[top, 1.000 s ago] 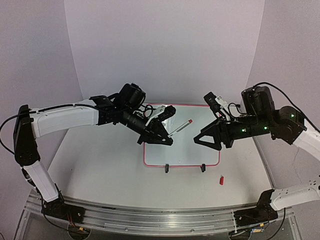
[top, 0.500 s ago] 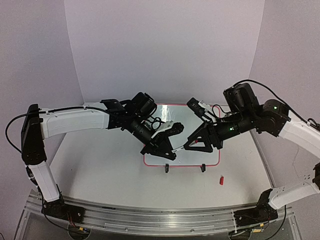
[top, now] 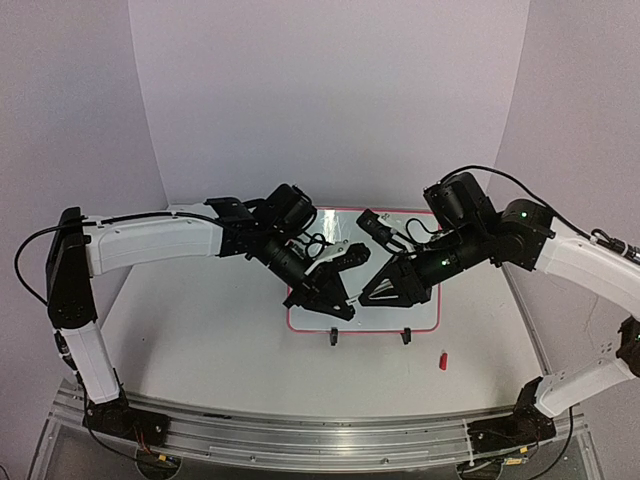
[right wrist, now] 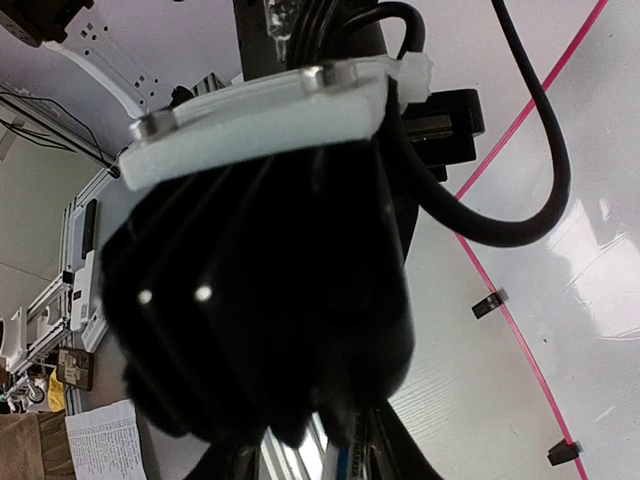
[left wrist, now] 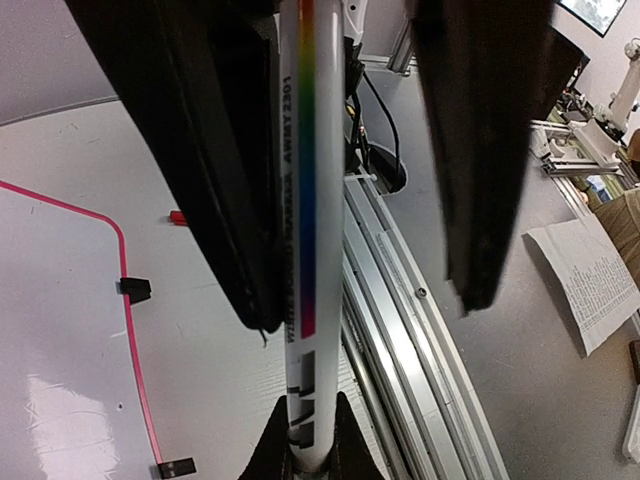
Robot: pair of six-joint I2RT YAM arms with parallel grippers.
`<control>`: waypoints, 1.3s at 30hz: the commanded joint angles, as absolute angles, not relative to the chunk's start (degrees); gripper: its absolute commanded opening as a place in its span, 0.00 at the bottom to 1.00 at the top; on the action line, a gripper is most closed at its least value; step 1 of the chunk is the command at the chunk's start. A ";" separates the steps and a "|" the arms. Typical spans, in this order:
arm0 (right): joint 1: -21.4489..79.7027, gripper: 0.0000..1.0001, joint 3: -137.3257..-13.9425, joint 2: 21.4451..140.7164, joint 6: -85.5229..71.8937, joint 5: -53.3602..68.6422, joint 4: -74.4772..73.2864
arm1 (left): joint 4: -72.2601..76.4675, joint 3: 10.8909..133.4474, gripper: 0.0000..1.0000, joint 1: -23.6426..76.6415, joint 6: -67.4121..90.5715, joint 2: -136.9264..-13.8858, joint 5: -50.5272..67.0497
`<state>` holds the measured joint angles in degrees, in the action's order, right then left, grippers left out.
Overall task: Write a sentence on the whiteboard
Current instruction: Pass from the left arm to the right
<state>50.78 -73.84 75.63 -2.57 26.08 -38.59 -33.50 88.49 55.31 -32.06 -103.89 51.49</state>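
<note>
Over 1 whiteboard (top: 385,318), left jaws pinch 1 marker (left wrist: 305,200); right jaws' spread unclear

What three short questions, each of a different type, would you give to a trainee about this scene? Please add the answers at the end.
1. True or false: the left fingers grip a marker.
2. Fill in: the frame of the whiteboard is ____ in colour.
3. Where is the small red cap?
A. on the whiteboard
B. on the table, near the whiteboard's front right corner
C. stuck to the wall

Key: 1 true; 2 pink; 3 B.
</note>
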 commanded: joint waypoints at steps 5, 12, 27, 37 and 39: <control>50.93 0.21 -75.40 76.48 -0.68 26.70 -36.89 | -32.93 91.25 0.00 55.19 -30.91 -104.09 53.38; 50.90 0.20 -75.32 76.99 -0.48 26.91 -36.54 | -32.50 91.82 0.00 55.15 -30.32 -104.72 53.59; 50.93 0.00 -73.35 74.92 0.95 19.10 -35.10 | -25.66 89.52 0.97 55.13 -22.44 -102.83 48.09; 50.96 0.00 -60.03 65.42 -2.61 -7.58 -21.96 | -2.56 69.47 1.00 53.94 2.40 -84.56 8.47; 50.92 0.00 -56.45 64.36 -2.21 -9.82 -14.66 | -0.54 67.73 1.00 51.93 10.18 -82.38 -0.10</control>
